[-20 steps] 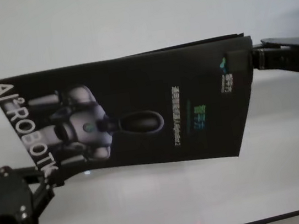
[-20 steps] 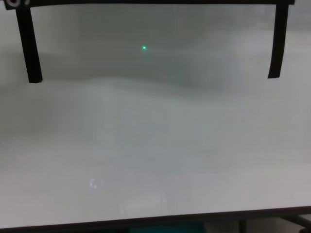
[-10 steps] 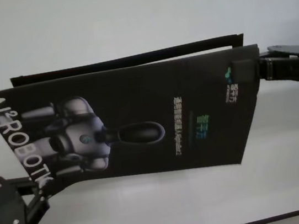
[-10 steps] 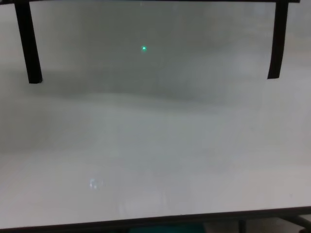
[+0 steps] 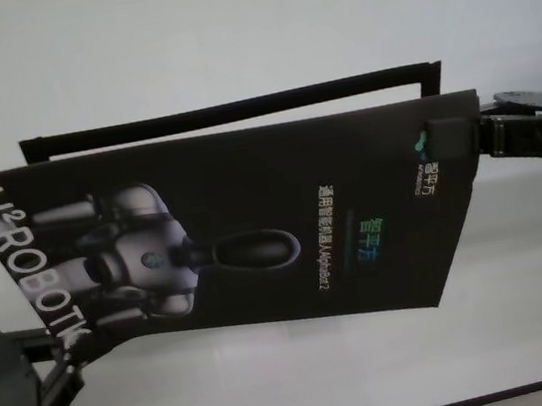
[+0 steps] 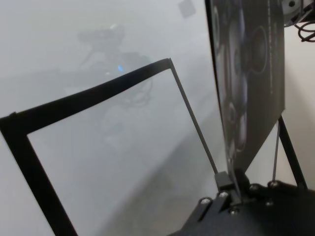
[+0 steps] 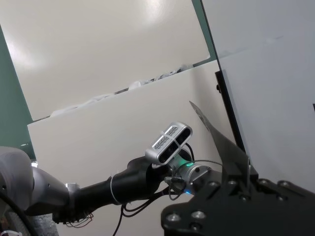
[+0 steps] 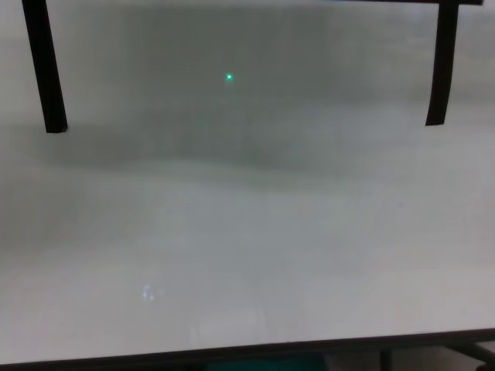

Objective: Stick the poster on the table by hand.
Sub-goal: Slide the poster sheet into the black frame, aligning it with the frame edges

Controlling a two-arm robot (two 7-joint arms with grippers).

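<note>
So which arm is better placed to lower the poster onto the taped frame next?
Neither alone: the left pincer grips the glossy black poster at its near-left corner, the right pincer its far-right corner. It hangs above the black tape frame on the white table, so both should probably lower together.

Poster: glossy black ground; white "AI²ROBOTK" lettering along one short edge; beside it a grey-white robot figure with black joints and a black oval head; white and teal-green characters toward the opposite edge, plus a small teal-and-white logo.
Bench: plain glossy white, thin dark edge.
Tape strips: narrow, black, outlining a frame on the bench behind the poster.
Left tool, right tool: black.
</note>
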